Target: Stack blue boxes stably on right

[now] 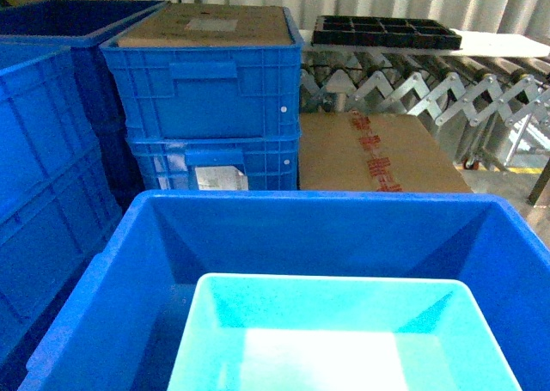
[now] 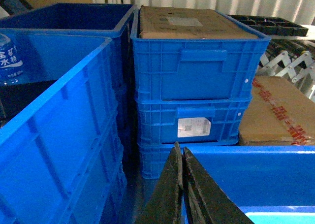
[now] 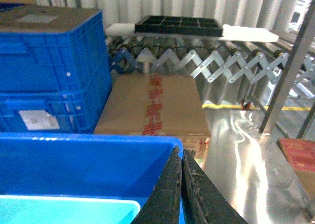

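Nearest the head camera: turquoise bin [image 1: 344,335], sitting inside a larger blue tub [image 1: 129,271], low and central, rim just below the tub's rim. Left pincer [image 2: 182,184] pressed together on nothing, held at the tub's near-left corner. Right pincer [image 3: 181,184] likewise together and empty, over the tub's right wall.

Likely trouble from here: smooth sloping walls on the bin, so a pinch on the rim could slip or tip it on the lift. Little room between bin and tub wall on the right (more on the left), so fingers going in could catch on the tub's rim. Uneven lift by the two arms could jam the bin against the tub's side. A crooked set-down on the right would leave a leaning stack.

Further out: tall dark blue crates [image 1: 43,176] hard on the left, hemming in that arm. Behind the tub, stacked ribbed crates [image 1: 210,107] topped with cardboard. To the right, a taped cardboard carton [image 1: 378,155]. Beyond, an expanding roller conveyor [image 1: 430,94] carrying a black tray [image 1: 385,32].
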`<state>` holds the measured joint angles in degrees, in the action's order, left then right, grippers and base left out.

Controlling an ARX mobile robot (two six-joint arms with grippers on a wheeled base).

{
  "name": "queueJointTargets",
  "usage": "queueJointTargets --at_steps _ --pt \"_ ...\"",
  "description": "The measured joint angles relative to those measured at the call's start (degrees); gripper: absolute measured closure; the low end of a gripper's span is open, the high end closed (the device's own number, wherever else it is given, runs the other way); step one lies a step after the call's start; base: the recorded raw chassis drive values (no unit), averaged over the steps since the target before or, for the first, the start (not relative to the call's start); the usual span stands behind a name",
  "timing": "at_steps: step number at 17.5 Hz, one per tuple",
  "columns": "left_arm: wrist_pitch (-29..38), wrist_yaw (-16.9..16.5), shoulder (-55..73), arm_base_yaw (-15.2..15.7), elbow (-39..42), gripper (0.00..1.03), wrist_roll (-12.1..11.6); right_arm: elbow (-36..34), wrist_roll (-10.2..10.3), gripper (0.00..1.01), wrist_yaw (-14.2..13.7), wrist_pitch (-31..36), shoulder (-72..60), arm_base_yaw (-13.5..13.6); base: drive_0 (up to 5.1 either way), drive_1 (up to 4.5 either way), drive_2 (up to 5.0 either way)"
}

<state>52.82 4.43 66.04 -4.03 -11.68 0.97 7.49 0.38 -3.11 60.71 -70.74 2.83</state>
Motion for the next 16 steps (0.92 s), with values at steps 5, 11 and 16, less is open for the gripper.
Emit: queueJointTargets --at_steps 5,11,16 --pt "-2.01 -3.98 -6.40 3.85 3.19 1.01 0.00 -1.86 0.00 1.00 2.56 -3.58 8.11 -2.95 0.0 0.00 0.0" --pt "-5.81 -4.37 -14.99 4.02 10.01 1.01 0.00 -5.60 -0.02 1.00 2.93 -15.19 22.97 -2.84 0.0 0.00 0.0" --pt "-18.12 -4.39 -30.18 4.02 10.75 1.01 0.00 -6.67 -0.02 1.00 2.95 -27.96 37.20 -2.84 0.0 0.00 0.0"
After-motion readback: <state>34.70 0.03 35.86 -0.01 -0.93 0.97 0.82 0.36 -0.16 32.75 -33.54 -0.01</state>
